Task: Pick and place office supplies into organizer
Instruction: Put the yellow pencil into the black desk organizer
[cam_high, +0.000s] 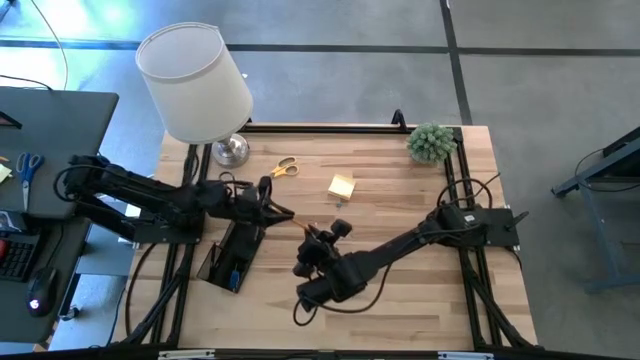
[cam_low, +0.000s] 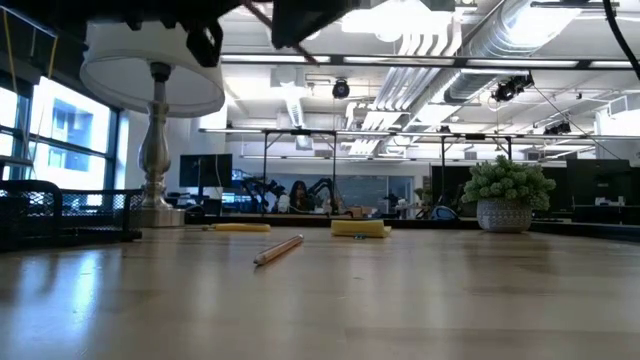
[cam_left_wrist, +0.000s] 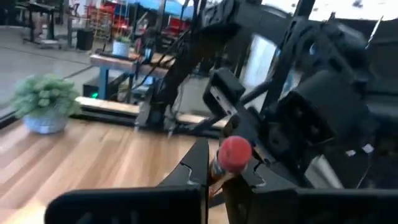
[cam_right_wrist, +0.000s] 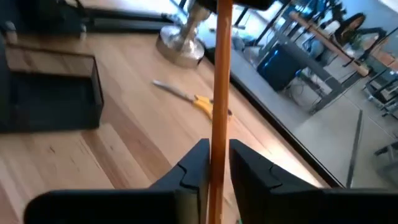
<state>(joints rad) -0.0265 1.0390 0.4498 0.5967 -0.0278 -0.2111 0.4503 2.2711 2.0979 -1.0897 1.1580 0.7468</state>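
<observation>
A wooden pencil (cam_high: 298, 224) hangs in the air between my two grippers, above the table's middle. My left gripper (cam_high: 283, 212) comes from the table's left and is shut on it. My right gripper (cam_high: 312, 238) comes from the right and is opening around it. The black organizer (cam_high: 232, 255) stands on the table below my left gripper. Flat on the table at the far side lie yellow-handled scissors (cam_high: 285, 168) and a yellow sticky-note pad (cam_high: 341, 186). A second pencil (cam_low: 278, 250) lies on the tabletop. My left gripper (cam_left_wrist: 214, 165) pinches the pencil just behind its red eraser end (cam_left_wrist: 235, 152) between its two fingers. It comes level from the table's left. The pencil is clear of the table and runs on toward my right gripper. My right gripper (cam_right_wrist: 219, 158) has the pencil's wooden shaft (cam_right_wrist: 221, 134) between its two fingers, which lie across the shaft. The pencil stands clear of the table.
A white-shaded lamp (cam_high: 195, 85) with a chrome base stands at the far left corner and a small green plant (cam_high: 432, 142) at the far right. A side desk (cam_high: 40, 150) with blue-handled scissors lies beyond the table's left edge. Bare wood (cam_high: 420, 300) shows near the front right.
</observation>
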